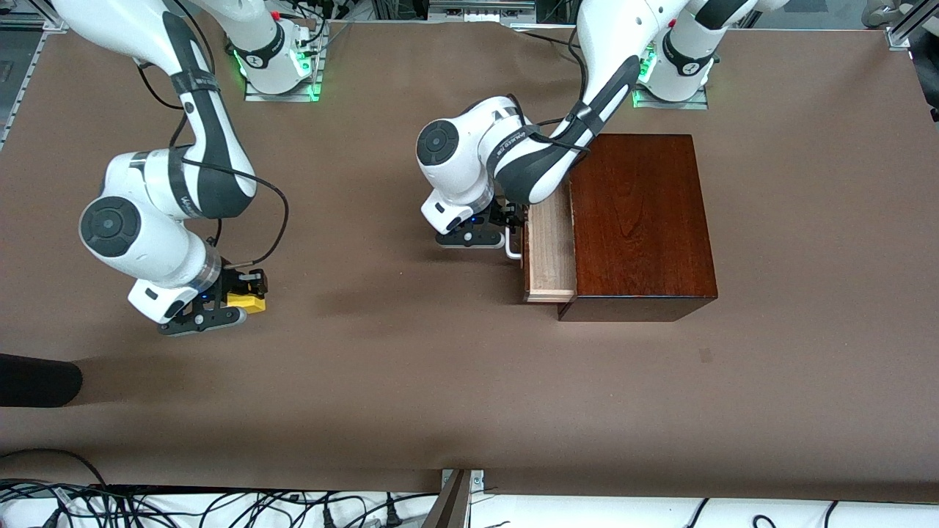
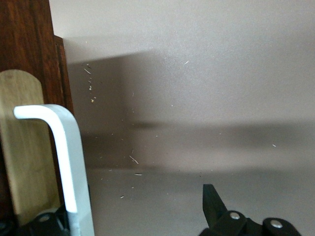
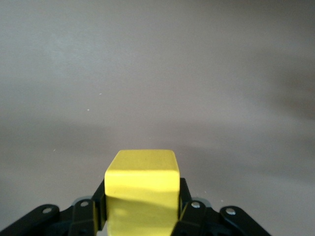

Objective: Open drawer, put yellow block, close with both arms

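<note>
The right gripper (image 1: 236, 302), at the right arm's end of the brown worktop (image 1: 411, 381), pinches the small bright yellow cube (image 3: 141, 194) between its jaws, roughly at eight o'clock from the glossy mahogany-coloured box (image 1: 642, 220). The pale light-wood drawer (image 1: 550, 249) stands partly pulled out. The left gripper (image 1: 505, 226) has its jaws spread around the drawer's white bar handle (image 2: 64, 162).
</note>
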`<action>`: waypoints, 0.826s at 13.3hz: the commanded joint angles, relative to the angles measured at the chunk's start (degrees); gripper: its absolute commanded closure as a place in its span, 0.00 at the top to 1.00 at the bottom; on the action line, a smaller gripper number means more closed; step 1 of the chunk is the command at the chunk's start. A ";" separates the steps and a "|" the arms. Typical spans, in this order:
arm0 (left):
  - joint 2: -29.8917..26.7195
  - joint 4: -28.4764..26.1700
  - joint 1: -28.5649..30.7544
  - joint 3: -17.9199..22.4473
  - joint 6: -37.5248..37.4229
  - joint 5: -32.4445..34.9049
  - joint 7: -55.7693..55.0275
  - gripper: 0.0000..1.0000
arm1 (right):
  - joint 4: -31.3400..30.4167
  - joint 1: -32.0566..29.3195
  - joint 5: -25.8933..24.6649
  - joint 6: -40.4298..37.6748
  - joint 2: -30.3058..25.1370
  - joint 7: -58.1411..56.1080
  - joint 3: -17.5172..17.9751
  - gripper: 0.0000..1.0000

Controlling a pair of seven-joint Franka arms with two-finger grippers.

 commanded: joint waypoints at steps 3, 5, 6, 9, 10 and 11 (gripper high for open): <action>1.36 2.40 -1.51 -0.62 -2.11 0.09 0.48 1.00 | 2.52 -0.21 0.45 -8.05 -3.92 -2.85 -0.29 0.00; 2.16 3.27 -1.60 -0.62 -1.67 -0.18 -0.05 1.00 | 4.54 -0.13 0.44 -11.92 -4.63 -2.93 -0.29 0.00; 2.24 3.62 -1.69 -0.71 -1.58 -0.26 -0.05 1.00 | 6.03 -0.21 0.53 -14.02 -4.71 -2.85 -0.29 0.00; 2.51 3.28 -3.17 -0.44 -2.55 0.79 0.47 1.00 | 9.99 -0.13 0.45 -19.22 -4.71 -2.85 -0.29 0.00; 2.33 3.36 -3.70 -0.36 -3.94 2.01 0.47 1.00 | 11.22 -0.21 0.44 -20.71 -4.80 -2.93 -0.29 0.00; 2.24 3.89 -3.80 -0.27 -6.65 3.50 0.47 1.00 | 12.88 -0.21 0.53 -22.46 -4.72 -2.93 -0.20 0.00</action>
